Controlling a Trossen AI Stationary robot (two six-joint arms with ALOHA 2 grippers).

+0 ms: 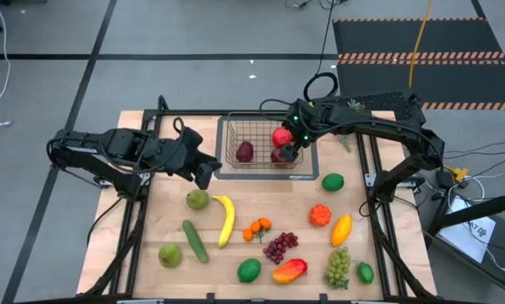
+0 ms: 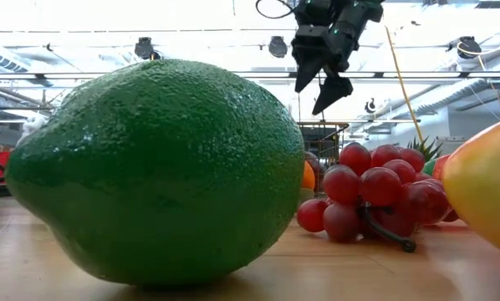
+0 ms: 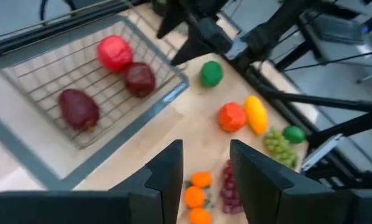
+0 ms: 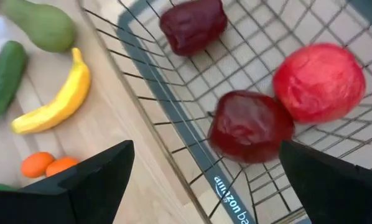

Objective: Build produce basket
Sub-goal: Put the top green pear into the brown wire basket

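The wire basket (image 1: pixel 236 160) stands at the table's far middle and holds three red fruits: a dark one (image 1: pixel 245 152), a bright one (image 1: pixel 281 136) and another dark one (image 4: pixel 251 127). My right gripper (image 4: pixel 204 180) hangs open above the basket's right half, over that last dark fruit, and shows high up in the low view as well (image 2: pixel 321 79). My left gripper (image 3: pixel 204 174) (image 1: pixel 206 169) is open and empty, above the table just left of the basket. More produce lies on the table's near half: a banana (image 1: pixel 227 218), a cucumber (image 1: pixel 195 241), purple grapes (image 1: pixel 279 247).
Also on the wood are two pears (image 1: pixel 198 199) (image 1: pixel 169 255), small oranges (image 1: pixel 257 228), a big green fruit (image 1: pixel 249 270), a mango (image 1: pixel 289 270), green grapes (image 1: pixel 338 267), a yellow fruit (image 1: pixel 341 229) and limes (image 1: pixel 333 181). Dark frame rails (image 1: pixel 375 211) run along both sides of the table.
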